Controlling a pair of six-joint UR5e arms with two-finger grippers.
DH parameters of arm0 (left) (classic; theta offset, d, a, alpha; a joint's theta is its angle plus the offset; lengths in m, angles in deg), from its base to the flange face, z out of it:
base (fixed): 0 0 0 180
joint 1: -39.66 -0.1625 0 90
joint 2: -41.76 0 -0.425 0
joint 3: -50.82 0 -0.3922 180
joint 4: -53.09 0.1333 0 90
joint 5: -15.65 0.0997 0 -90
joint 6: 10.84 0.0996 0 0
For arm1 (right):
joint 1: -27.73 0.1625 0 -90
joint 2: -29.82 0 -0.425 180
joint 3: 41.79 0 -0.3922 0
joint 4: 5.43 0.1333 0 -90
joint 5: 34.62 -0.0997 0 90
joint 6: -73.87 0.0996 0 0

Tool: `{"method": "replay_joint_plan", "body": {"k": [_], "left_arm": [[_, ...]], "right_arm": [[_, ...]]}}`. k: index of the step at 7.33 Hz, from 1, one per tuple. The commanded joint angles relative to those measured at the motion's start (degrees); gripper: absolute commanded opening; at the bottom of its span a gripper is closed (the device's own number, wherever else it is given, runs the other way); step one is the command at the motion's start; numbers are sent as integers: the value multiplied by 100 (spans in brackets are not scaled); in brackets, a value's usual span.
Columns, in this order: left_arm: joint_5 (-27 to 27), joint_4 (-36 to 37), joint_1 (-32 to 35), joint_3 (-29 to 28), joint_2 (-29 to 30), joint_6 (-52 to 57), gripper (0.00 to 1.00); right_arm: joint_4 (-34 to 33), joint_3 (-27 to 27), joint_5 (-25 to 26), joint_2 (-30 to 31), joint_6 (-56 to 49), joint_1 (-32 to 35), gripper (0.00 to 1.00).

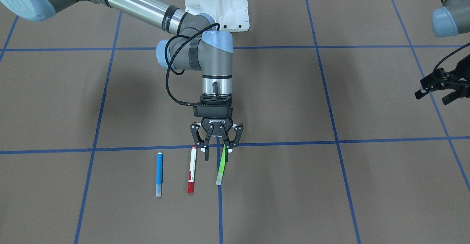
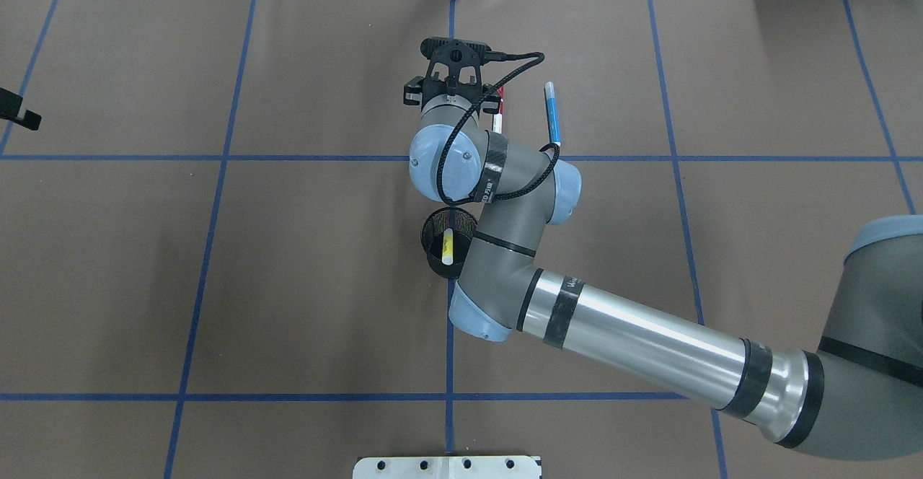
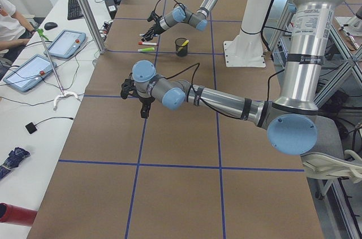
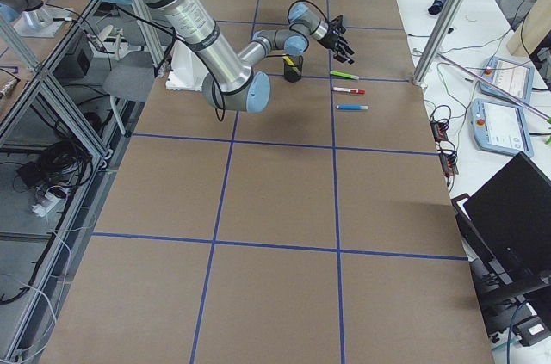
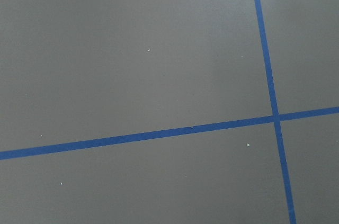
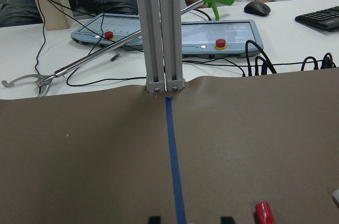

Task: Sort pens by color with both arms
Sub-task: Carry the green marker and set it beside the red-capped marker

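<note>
We count one sorted: the yellow pen point(image 2: 448, 244) stands in the mesh cup point(image 2: 435, 266). Beyond the cup, green pen point(image 1: 220, 172), red pen point(image 1: 191, 172) and blue pen point(image 1: 159, 172) wait on the desk; the right end effector point(image 1: 216, 158) hovers, part-open, empty.

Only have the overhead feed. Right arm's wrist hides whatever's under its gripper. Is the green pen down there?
Observer: Yes. The front-facing view shows the green pen flat on the table, its robot-side end under the right gripper.
Operator: Gripped?
Observer: Not by the looks of it. Both side views show the gripper up off the table, with the pen lying below it.
Operator: Red one? I only get a sliver.
Observer: The red-and-white pen lies between the blue pen and the green one, red cap pointing away from the robot.
</note>
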Motion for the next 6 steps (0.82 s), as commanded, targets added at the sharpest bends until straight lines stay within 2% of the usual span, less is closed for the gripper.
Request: {"method": "replay_joint_plan", "body": {"k": [1, 2, 3, 4, 6], "left_arm": [[0, 9, -13, 14, 69, -229, 99], [0, 18, -21, 15, 305, -841, 99], [0, 18, -39, 41, 473, -1282, 99], [0, 35, -109, 67, 744, -1835, 99], [165, 53, -686, 416, 1018, -3020, 99]], "right_arm": [[86, 526, -7, 266, 20, -2, 99], [86, 991, -329, 538, -6, 67, 99], [17, 1483, -906, 741, 20, 294, 99], [-167, 2115, -1469, 1256, 12, 636, 99], [-160, 3154, -3197, 2686, -15, 1453, 99]]}}
